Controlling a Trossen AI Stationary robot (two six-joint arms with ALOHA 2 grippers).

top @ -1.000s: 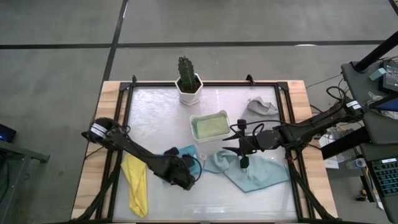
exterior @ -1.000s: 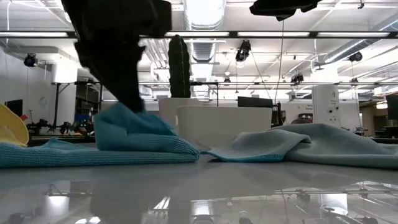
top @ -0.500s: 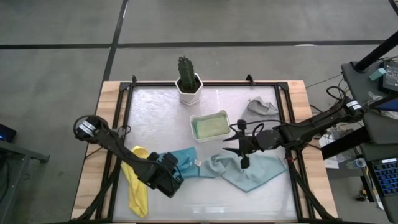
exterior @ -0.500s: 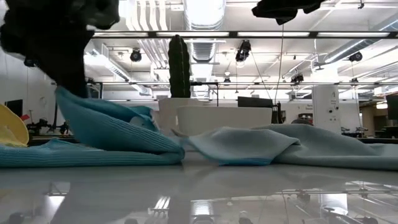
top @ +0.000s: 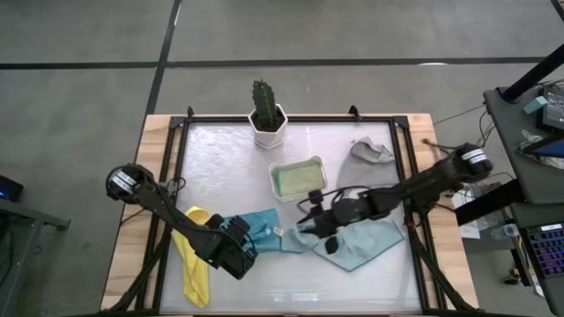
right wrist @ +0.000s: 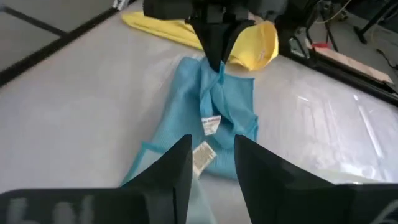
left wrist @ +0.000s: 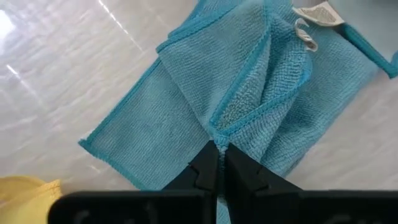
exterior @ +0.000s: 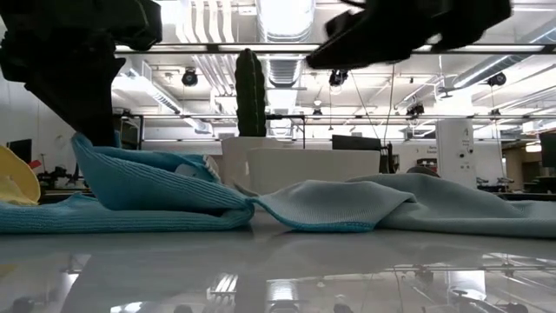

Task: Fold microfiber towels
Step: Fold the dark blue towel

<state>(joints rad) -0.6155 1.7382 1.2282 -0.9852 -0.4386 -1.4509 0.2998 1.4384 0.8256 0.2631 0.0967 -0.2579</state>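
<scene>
A bright blue towel (top: 266, 232) lies bunched at the table's near middle; it also shows in the left wrist view (left wrist: 180, 118). My left gripper (top: 247, 246) is shut on its left end. My right gripper (top: 311, 226) is open and empty. It hangs above the left end of the pale teal towel (top: 366, 242), which lies spread on the table, and it points at the blue towel (right wrist: 217, 106). A yellow towel (top: 194, 264) lies at the near left. A grey towel (top: 370, 151) lies at the far right. An olive green towel (top: 298, 180) lies in the white tray. My left gripper pinches a folded, bunched edge (left wrist: 219, 138) at the blue towel's left end between its two fingers, several layers. The fingers slant down from the table's near left. The held end (exterior: 87, 143) is raised a little; the rest lies slack on the table.
The white tray (top: 275, 167) stands mid-table. A cactus in a white pot (top: 267, 114) stands at the far edge. A black frame (top: 401, 150) borders the table top. Bare table top lies at the far left and along the near edge.
My left gripper has gone toward the table's left edge, dragging the blue towel's held end with it, so the towel is drawn out from a heap into a longer strip. My right gripper has then gone left over the pale teal towel, toward the blue towel.
</scene>
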